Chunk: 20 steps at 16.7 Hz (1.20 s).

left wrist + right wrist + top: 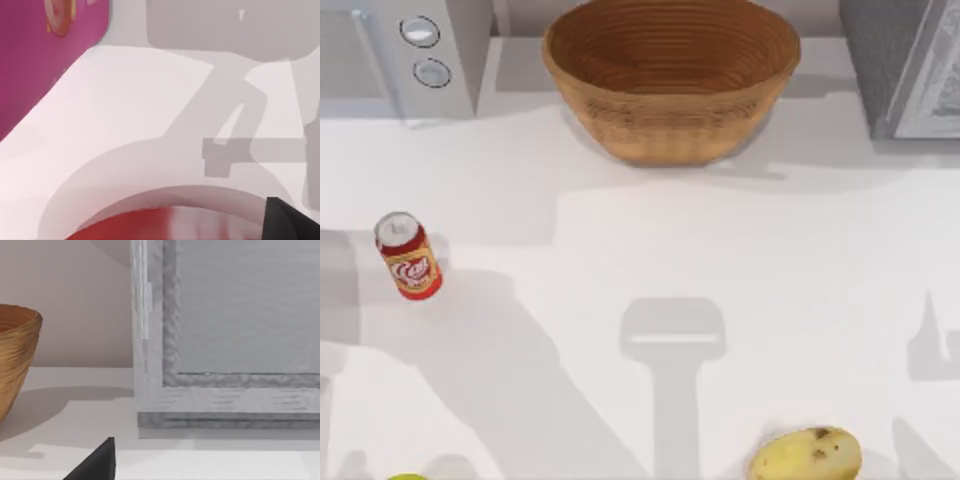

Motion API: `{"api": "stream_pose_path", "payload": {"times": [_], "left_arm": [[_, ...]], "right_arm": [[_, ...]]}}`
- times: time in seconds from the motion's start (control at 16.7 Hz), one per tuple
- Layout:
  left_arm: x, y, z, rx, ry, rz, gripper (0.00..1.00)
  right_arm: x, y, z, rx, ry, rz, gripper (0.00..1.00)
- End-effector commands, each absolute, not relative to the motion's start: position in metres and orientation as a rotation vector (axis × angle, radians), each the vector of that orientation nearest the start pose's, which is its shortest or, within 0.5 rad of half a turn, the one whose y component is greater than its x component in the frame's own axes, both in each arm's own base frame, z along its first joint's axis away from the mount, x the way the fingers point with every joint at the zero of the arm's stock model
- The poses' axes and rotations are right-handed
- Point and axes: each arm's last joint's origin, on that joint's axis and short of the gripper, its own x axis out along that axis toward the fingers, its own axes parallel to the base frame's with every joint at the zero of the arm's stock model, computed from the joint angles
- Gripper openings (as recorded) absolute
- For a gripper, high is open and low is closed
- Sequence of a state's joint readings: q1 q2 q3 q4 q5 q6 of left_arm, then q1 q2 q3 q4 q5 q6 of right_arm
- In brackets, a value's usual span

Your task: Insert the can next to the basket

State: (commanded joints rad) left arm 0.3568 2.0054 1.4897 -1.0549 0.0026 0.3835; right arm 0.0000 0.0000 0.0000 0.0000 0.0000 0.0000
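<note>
Can [408,256]: stood upright on the table [650,270] at about 9 o'clock in the top view, near the left edge; small, red and orange, with a silver top and a white-and-red logo on its side. Nothing touched it.
Can, left wrist view: a blurred red curve [150,225] lay at the frame's edge, probably the can's side, though that could not be told for sure.
Basket [670,75]: sat at 12 o'clock, at the back of the table; large, round, tan-brown wicker, bowl-shaped with ribbed rings inside, nothing in it. Its side also showed in the right wrist view [15,360].
Can to basket: well apart, the can toward 8 o'clock from the basket.
Potato [806,455]: yellow with brown spots, lying at about 5 o'clock on the front edge.
Microwave [395,55]: grey, with two round knobs, at 11 o'clock.
Grey box [905,65]: at 1 o'clock, just beside the basket's right.
Pink box [45,55]: stood in the left wrist view.
Left gripper: only a dark tip [290,222] showed; fingers cannot be told.
Right gripper: only a dark tip [97,462] showed; fingers cannot be told.
</note>
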Motion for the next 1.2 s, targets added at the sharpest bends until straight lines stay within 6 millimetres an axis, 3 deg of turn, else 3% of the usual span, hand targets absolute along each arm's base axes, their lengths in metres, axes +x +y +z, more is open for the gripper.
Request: {"api": "stream_pose_path", "payload": {"times": [0.66,1.2], "left_arm": [[0.3547,0.1359,0.1716,0.015,1.570,-0.017,0.98],[0.3548,0.1355,0.1718,0.016,1.570,-0.017,1.00]], "right_arm": [[0.1057,-0.0012,0.1600,0.000,0.000,0.000,1.00],[0.1057,-0.0012,0.1600,0.000,0.000,0.000,1.00]]}}
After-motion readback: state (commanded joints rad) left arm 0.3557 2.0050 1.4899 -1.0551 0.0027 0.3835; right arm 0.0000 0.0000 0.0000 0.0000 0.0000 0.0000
